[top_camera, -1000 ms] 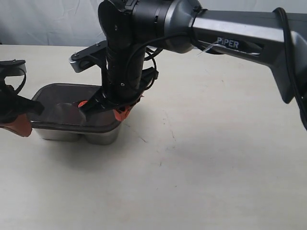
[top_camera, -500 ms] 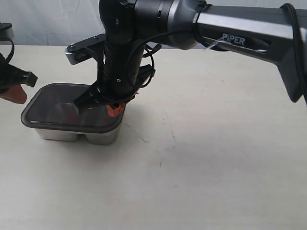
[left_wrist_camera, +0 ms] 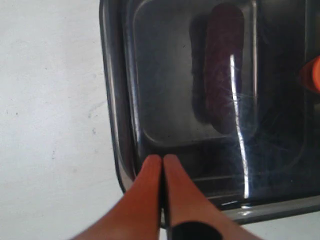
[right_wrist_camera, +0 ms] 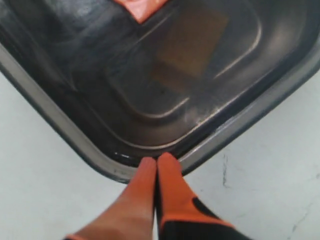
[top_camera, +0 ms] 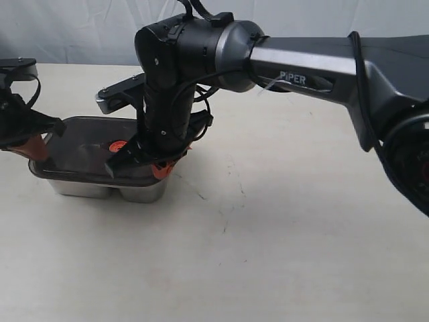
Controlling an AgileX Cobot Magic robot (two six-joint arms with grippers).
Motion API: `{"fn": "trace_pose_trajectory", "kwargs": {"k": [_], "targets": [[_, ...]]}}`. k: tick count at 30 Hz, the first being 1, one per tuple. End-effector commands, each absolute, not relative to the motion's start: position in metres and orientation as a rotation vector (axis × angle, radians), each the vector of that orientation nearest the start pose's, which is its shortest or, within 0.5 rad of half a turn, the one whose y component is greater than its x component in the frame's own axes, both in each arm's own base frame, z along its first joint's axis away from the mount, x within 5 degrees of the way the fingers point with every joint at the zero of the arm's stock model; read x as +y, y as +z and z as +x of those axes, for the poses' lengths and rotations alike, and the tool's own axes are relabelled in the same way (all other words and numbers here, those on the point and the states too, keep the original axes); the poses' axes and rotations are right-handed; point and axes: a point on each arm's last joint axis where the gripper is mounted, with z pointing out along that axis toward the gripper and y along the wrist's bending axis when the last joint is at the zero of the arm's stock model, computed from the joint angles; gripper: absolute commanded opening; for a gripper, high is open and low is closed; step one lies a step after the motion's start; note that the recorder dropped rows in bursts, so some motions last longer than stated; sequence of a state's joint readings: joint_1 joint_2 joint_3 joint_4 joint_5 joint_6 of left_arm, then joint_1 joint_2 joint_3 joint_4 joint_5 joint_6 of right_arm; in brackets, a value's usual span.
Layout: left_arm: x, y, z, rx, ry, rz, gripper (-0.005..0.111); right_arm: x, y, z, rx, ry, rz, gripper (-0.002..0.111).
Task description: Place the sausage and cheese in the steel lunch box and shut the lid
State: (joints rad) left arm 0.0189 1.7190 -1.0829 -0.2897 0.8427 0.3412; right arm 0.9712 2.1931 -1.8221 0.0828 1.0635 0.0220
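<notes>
**Closed lunch box with both claws on its lid**

The steel lunch box (top_camera: 107,190) stands on the table (top_camera: 281,241) at the left of the exterior view. The dark see-through lid (top_camera: 77,153) sits on top of it, with an orange valve (top_camera: 118,145) at its middle. Through the lid, the left wrist view shows the sausage (left_wrist_camera: 222,95) lying in one compartment. The right wrist view shows the cheese (right_wrist_camera: 190,45) in the other.

The right arm's grey link bears the word "PIPER" (top_camera: 293,78); no other writing can be read.

The left claw (left_wrist_camera: 162,170) has its orange fingers pressed together, grips nothing, and has its tips over the lid's edge at the sausage end. The right claw (right_wrist_camera: 156,170) is likewise closed on nothing, with its tips at the lid's corner rim beside the cheese.
</notes>
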Motion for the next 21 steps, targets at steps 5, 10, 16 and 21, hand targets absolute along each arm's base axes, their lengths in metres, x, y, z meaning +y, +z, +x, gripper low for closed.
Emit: {"fn": "trace_pose_trajectory", "kwargs": {"k": [5, 10, 16, 21], "targets": [[-0.014, 0.173, 0.331, 2.96, -0.31, 0.191, 0.0, 0.387, 0.191, 0.26, 2.636, 0.275, -1.297, -0.001], [-0.015, 0.165, 0.333, 2.974, -0.334, 0.171, 0.0, 0.389, 0.192, 0.261, 2.613, 0.292, -1.284, -0.001], [-0.015, 0.167, 0.334, 2.953, -0.322, 0.169, 0.0, 0.391, 0.187, 0.263, 2.609, 0.287, -1.284, -0.001], [-0.013, 0.177, 0.335, 2.912, -0.285, 0.19, 0.0, 0.39, 0.203, 0.271, 2.516, 0.259, -1.204, -0.001]]}}
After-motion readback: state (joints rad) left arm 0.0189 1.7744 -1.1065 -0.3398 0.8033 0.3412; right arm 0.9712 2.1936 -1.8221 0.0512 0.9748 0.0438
